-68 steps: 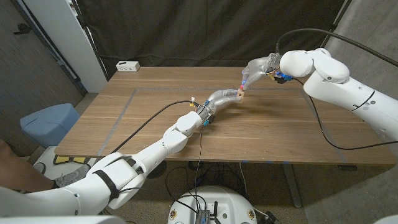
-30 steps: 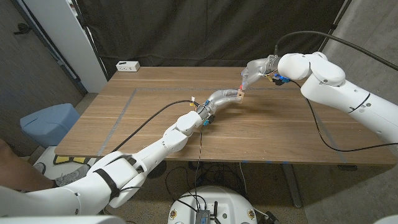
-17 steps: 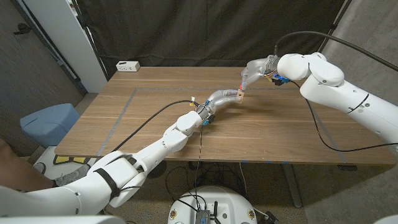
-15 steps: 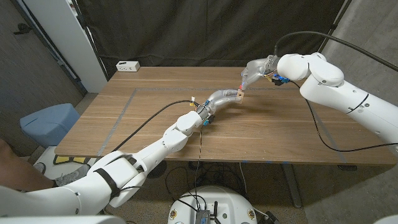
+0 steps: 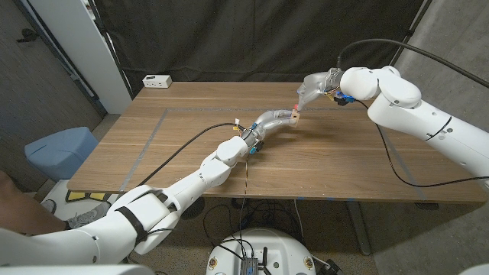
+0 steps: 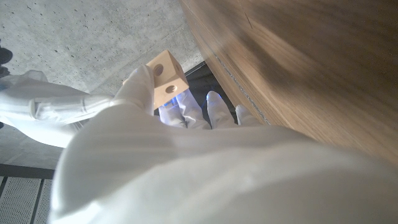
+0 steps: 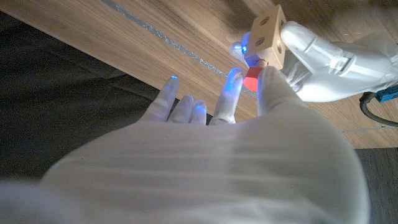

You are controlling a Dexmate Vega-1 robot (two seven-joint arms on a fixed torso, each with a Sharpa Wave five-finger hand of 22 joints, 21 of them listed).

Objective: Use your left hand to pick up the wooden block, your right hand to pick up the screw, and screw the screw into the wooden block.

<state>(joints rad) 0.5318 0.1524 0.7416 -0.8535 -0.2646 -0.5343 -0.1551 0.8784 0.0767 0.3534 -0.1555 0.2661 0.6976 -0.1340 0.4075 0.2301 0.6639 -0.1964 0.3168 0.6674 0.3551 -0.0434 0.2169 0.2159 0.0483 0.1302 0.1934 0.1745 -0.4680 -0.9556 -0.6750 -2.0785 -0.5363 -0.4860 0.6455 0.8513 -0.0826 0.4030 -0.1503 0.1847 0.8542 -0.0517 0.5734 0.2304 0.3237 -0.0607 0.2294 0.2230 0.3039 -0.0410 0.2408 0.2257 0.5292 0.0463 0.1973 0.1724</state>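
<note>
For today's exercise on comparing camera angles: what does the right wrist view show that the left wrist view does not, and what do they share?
Only the right wrist view: the red-headed screw pinched by the right hand against the wooden block, and grey tape lines on the table. Only the left wrist view: concrete wall past the table edge. Both: the block held by the left hand.

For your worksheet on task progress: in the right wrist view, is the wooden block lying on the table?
No: the left hand holds the wooden block up off the table.
</note>
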